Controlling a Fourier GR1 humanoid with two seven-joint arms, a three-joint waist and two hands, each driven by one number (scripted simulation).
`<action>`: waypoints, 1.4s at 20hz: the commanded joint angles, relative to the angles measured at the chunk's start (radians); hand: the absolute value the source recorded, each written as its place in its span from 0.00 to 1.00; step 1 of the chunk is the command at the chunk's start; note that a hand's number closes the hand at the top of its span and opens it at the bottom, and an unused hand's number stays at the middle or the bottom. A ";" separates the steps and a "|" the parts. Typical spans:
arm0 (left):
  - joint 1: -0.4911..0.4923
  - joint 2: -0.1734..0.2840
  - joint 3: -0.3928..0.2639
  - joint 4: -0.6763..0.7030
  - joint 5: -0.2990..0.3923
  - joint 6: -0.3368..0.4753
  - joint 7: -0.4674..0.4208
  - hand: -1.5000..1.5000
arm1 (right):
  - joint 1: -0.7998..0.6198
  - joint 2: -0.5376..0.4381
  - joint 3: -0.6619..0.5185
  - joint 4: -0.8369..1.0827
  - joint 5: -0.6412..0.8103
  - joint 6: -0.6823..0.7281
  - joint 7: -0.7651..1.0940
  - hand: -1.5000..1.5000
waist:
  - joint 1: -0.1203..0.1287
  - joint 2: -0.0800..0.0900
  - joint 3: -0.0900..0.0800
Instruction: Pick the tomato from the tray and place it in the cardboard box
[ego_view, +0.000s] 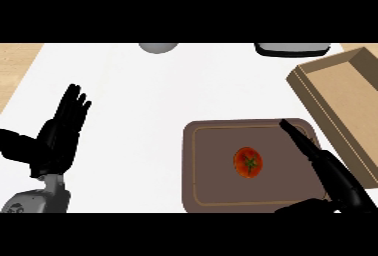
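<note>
Two black hands showed over the white tabletop (148, 100), the left one on a grey forearm coming in from the lower edge. The right hand (328, 167) hung above the right side of the brown tray (214, 135), its fingers stretched straight and apart from the thumb, closed on nothing. Those fingers pointed up and to the left, with their tips over the tray's far right corner. The thumb lay lower, near the tray's near right corner.

The tomato (248, 161) sat just to the left of that hand, on the tray's floor, at about the tray's middle. It was red with a green stem mark on top, and it was not touching the fingers; a strip of bare tray showed between the two.

The cardboard box (325, 95) lay to the right of and beyond the right hand, open at the top, set at a slant with its near left wall running close alongside the tray's right edge. Nothing could be seen inside the part of it that showed.

The left hand (55, 137) rested well away to the left of the tray, fingers straight and pointing up, holding nothing, with bare white tabletop between it and the tray.

Far beyond both hands, at the tabletop's back edge, a grey rounded object (158, 47) and a dark object with a pale top (291, 49) were partly cut off by the view.
</note>
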 joint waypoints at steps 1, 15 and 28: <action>-0.019 0.007 0.064 0.073 0.019 -0.047 -0.042 0.50 | 0.007 0.066 0.022 -0.049 0.058 0.013 0.062 0.00 | -0.002 0.000 0.000; 0.017 -0.046 0.054 -0.007 -0.025 -0.069 0.017 0.50 | -0.036 0.176 -0.015 0.089 0.202 0.048 0.005 0.00 | 0.000 0.000 0.000; 0.036 -0.086 0.042 -0.063 -0.085 -0.052 0.027 0.50 | -0.108 0.264 -0.017 0.298 0.301 0.037 -0.097 0.00 | 0.003 0.000 0.000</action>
